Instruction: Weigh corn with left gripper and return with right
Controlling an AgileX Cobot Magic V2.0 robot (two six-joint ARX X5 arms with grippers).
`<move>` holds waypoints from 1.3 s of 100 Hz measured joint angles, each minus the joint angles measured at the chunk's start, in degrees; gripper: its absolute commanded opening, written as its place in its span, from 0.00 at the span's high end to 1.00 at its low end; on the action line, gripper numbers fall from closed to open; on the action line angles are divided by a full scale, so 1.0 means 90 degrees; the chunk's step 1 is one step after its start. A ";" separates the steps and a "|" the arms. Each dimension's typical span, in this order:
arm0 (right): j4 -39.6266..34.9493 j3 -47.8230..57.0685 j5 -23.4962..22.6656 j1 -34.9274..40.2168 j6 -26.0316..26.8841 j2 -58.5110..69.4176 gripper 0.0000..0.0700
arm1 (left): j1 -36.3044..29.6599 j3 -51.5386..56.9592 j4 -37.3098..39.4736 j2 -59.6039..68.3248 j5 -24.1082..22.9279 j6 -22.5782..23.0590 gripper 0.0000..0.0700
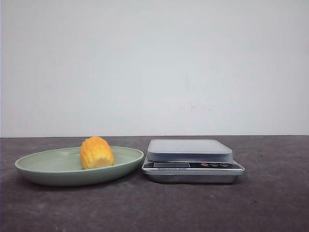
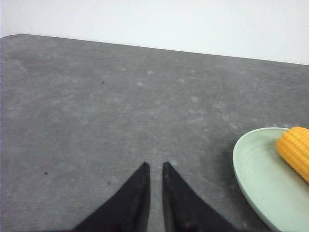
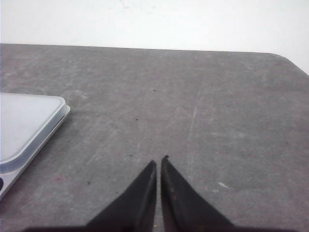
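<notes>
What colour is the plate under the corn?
Pale green plate; clearest in the front view.

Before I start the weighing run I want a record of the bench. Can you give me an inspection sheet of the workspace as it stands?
Surface: dark grey table, speckled and faintly scratched.
Job's things: corn lies on the green plate; scale stands beside the plate, its platform bare.
Clutter: nothing seen.
Grippers: left gripper has its fingertips nearly together, holding nothing, over bare table short of the plate; right gripper likewise nearly closed and empty, to one side of the scale.
Cables: nothing seen.
Surroundings: plain white wall behind the table.
</notes>
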 measured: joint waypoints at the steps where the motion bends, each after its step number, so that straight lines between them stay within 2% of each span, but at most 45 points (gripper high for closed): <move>1: 0.0000 0.0000 0.0000 0.0000 0.0000 0.0000 0.98 | 0.0000 0.0000 0.0000 0.0000 -0.0002 0.0000 1.00; 26: 0.0044 0.0000 0.0010 0.0000 0.0000 0.0000 0.98 | 0.0000 0.0000 0.0000 0.0000 -0.0002 0.0002 1.00; 47: 0.0828 -0.0002 -0.0053 0.0000 0.0032 0.0000 0.98 | 0.0000 0.0000 0.0007 0.0000 0.0097 -0.0092 1.00; 60: 0.1372 -0.0002 -0.0338 0.0000 0.0474 0.0000 0.98 | 0.0000 0.0000 0.0012 0.0000 0.0214 -0.0826 1.00; 72: 0.1783 -0.0002 -0.0712 0.0000 0.1256 0.0000 0.99 | 0.0000 0.0000 0.0027 0.0000 0.0459 -0.1965 1.00; 81: 0.1938 0.0012 -0.0896 0.0000 0.1858 0.0000 0.99 | 0.0000 0.0007 0.0049 0.0000 0.0867 -0.2744 0.99; 93: 0.1581 0.0374 -0.1144 0.0000 0.2499 0.0015 1.00 | 0.0000 0.0262 -0.0158 0.0017 0.1484 -0.3577 0.99; 105: 0.1027 0.1496 -0.1161 0.0000 0.2671 0.0299 1.00 | 0.0000 0.1163 -0.0277 0.0255 0.1749 -0.4087 0.99; 117: 0.0291 0.2994 -0.1464 0.0000 0.2414 0.1139 1.00 | 0.0000 0.2494 -0.0437 0.1005 0.1974 -0.4090 0.99; 130: -0.0850 0.4665 -0.1826 0.0000 0.1909 0.2378 1.00 | -0.0002 0.4189 -0.1110 0.2290 0.2535 -0.3519 0.99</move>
